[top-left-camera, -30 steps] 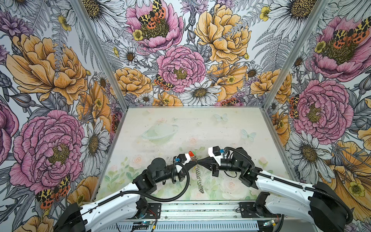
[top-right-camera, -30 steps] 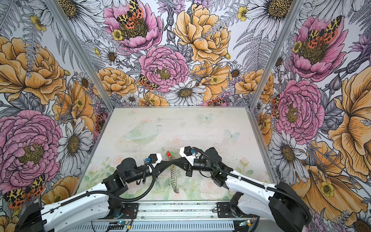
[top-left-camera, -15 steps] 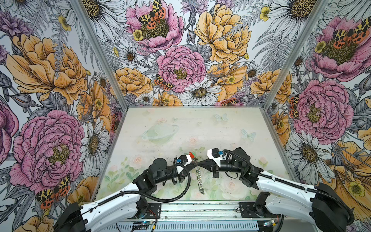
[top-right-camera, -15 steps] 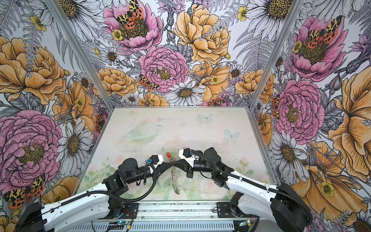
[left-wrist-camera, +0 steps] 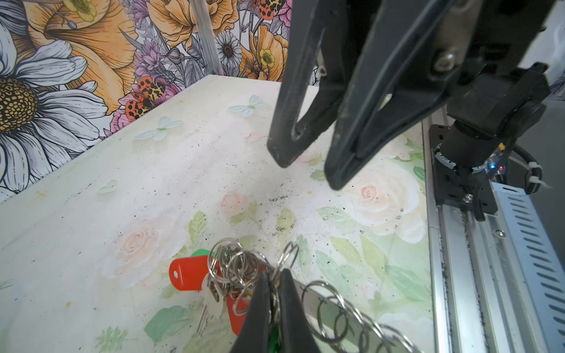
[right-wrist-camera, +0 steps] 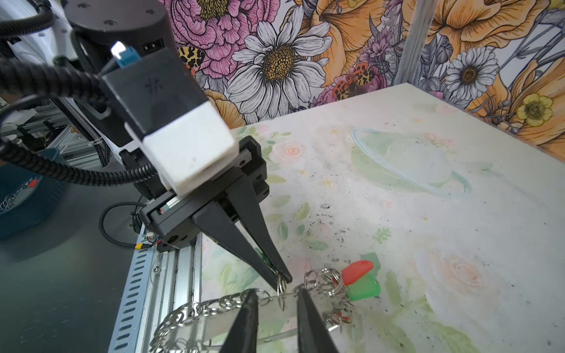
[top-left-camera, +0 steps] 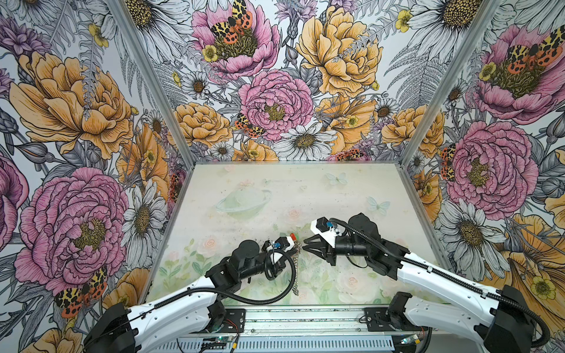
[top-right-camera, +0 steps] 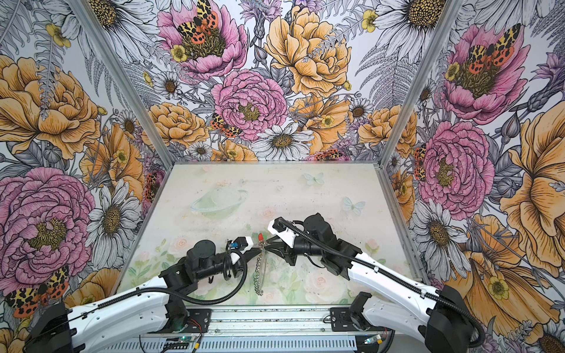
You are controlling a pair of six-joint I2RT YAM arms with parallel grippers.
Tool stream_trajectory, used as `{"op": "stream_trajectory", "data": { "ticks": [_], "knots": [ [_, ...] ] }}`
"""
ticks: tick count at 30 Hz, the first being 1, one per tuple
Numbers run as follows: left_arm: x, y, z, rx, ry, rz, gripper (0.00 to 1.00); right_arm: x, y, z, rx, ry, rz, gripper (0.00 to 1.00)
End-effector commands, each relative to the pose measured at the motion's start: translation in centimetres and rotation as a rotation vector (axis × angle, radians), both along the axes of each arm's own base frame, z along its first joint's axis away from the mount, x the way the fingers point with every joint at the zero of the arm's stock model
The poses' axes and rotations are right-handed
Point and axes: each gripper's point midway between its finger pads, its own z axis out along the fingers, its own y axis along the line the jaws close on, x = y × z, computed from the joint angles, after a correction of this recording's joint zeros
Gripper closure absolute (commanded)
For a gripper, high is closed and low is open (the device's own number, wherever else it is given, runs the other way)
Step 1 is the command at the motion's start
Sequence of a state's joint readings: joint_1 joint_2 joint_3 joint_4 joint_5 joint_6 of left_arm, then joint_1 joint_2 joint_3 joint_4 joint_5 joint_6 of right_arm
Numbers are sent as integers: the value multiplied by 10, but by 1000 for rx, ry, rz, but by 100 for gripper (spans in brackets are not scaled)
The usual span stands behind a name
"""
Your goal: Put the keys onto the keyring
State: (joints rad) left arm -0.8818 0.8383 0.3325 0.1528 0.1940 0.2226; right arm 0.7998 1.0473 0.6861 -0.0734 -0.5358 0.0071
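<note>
Start with your counter (top-left-camera: pixel 275 195): in both top views I see no loose key lying on it. The keyring (top-left-camera: pixel 295 275) is at the counter's 6 o'clock side. It looks lifted, with its chain of small rings (top-right-camera: pixel 258 275) trailing toward the front rail (top-left-camera: pixel 305 319).

Your left hand (right-wrist-camera: pixel 282 276) is clamped tight on one small ring at the head of that chain and carries the lot. Your right hand (top-left-camera: pixel 305 245) waits at 3 o'clock of that pinch with its jaws parted, gripping nothing. In the right wrist view a ring stands in the gap between its tips.

Now the keys (left-wrist-camera: pixel 214 275): a red tag (left-wrist-camera: pixel 186 275) and a green tag (right-wrist-camera: pixel 365 288) are bunched among the rings at 12 o'clock of the left hand's tips.

My read is that those keys are on, so you're far along. The tangle hides whether every key is truly threaded. What's left looks like checking the bunch and setting it down.
</note>
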Motion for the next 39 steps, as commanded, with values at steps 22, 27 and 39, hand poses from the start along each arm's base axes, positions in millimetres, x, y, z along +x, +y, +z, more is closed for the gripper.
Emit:
{"op": "stream_trajectory", "data": {
  "ticks": [22,27,39],
  "knots": [
    [-1,-5,26,-54,-74,-19,100,-2,21,-24,-119,195,23,82],
    [-3,-5,27,-62,-75,-26,100,-2,23,-26,-125,200,32,85],
    [-4,-6,28,-64,-74,-37,100,-3,27,-29,-132,212,44,95]
  ]
}}
